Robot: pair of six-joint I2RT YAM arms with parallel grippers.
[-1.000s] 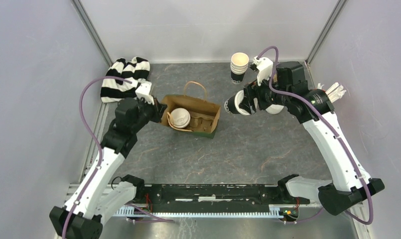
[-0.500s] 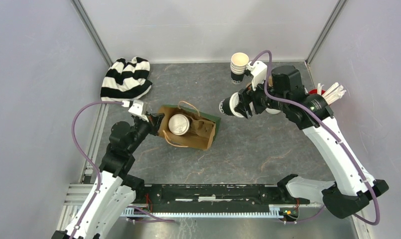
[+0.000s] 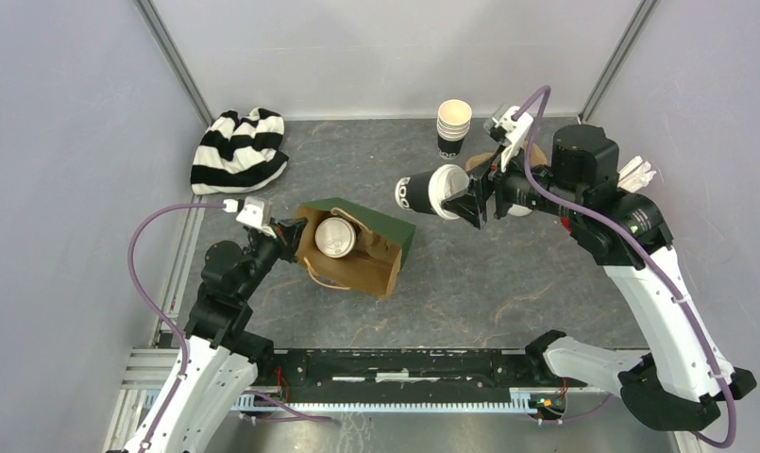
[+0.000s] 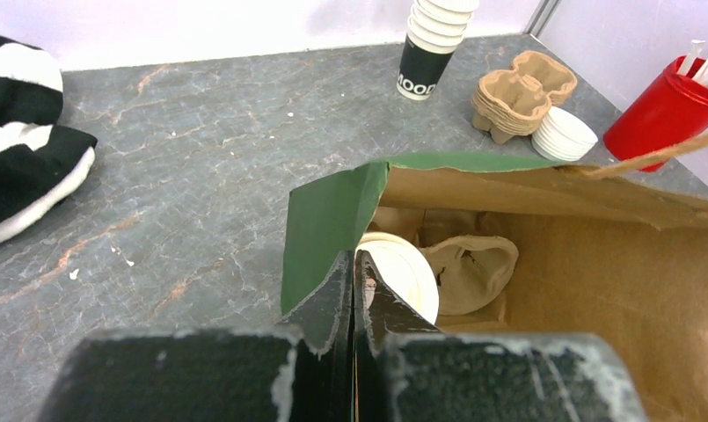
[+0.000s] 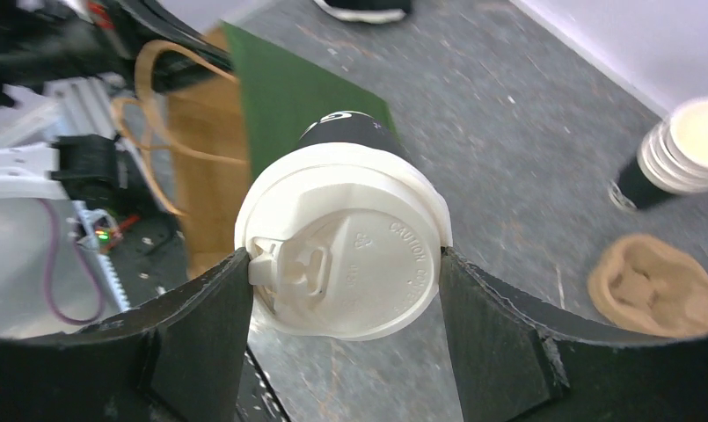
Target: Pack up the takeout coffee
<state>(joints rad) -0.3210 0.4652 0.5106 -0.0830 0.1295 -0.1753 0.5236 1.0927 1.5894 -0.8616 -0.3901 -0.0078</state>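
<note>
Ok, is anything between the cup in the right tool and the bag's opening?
Nothing loose. The lidded cup in the right tool only has the bag's green side wall facing it; the left tool pinches the bag's edge away from the cup, mouth open.

Bright even light, faint soft shadows on the counter [image 3: 470, 283], right wrist view blurred at its left, takeout coffee [image 5: 346, 255] sharp.
</note>
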